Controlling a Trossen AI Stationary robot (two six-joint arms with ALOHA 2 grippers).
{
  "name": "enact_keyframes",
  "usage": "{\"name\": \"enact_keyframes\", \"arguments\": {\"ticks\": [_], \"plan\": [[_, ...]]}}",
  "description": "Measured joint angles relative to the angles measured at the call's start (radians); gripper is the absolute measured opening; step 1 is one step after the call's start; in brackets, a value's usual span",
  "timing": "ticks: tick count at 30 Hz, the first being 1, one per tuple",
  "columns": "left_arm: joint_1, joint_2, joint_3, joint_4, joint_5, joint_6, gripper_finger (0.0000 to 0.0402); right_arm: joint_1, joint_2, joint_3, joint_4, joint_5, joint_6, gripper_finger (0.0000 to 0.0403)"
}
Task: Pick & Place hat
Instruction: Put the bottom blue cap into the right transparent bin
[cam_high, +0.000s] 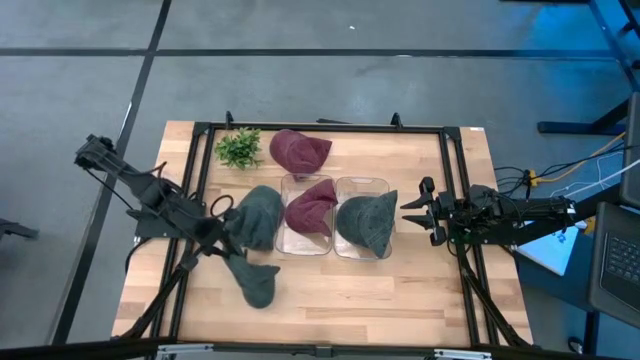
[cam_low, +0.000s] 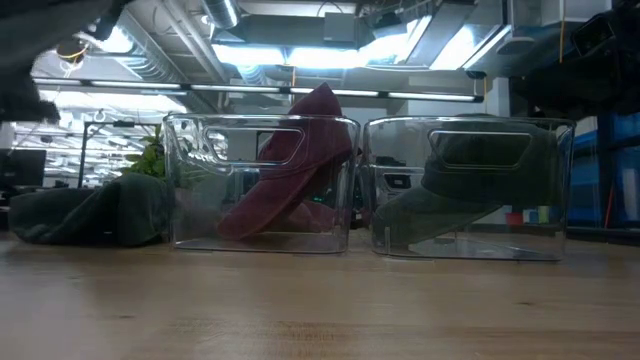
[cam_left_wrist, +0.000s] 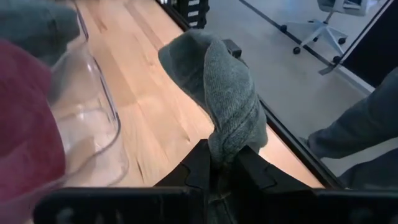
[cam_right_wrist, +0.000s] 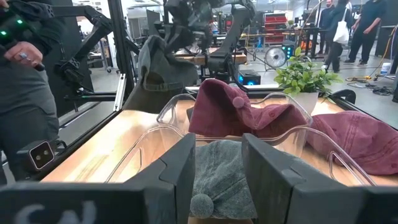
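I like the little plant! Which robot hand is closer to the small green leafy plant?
Left. The left gripper is just below and slightly left of the small green leafy plant in the overhead view, pinching a grey-green knit hat. The right gripper waits open across both clear bins.

Overhead, table-level and two wrist views share the bins (cam_high: 335, 215).

In the left wrist view, the left gripper (cam_left_wrist: 221, 163) is pinching a grey hat (cam_left_wrist: 217, 93), and the folds are hiding its fingertips. The picture's edge is cutting off the maroon hat (cam_left_wrist: 28, 124) and clear bin (cam_left_wrist: 93, 118). In the low view, only the left gripper is staying out of sight. A person (cam_right_wrist: 25, 93) is showing only partly, cropped at the right wrist view's edge.
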Motion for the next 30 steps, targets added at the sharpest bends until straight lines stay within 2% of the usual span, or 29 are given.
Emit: {"name": "enact_keyframes", "arguments": {"ticks": [10,30], "plan": [[0.000,0.038,0.130,-0.032,-0.013,0.169,0.0033,0.000,0.000,0.000,0.000,0.000,0.000,0.0131],[0.016,0.147,0.308,-0.097,-0.148,0.440,0.0033,0.000,0.000,0.000,0.000,0.000,0.000,0.0131]]}}
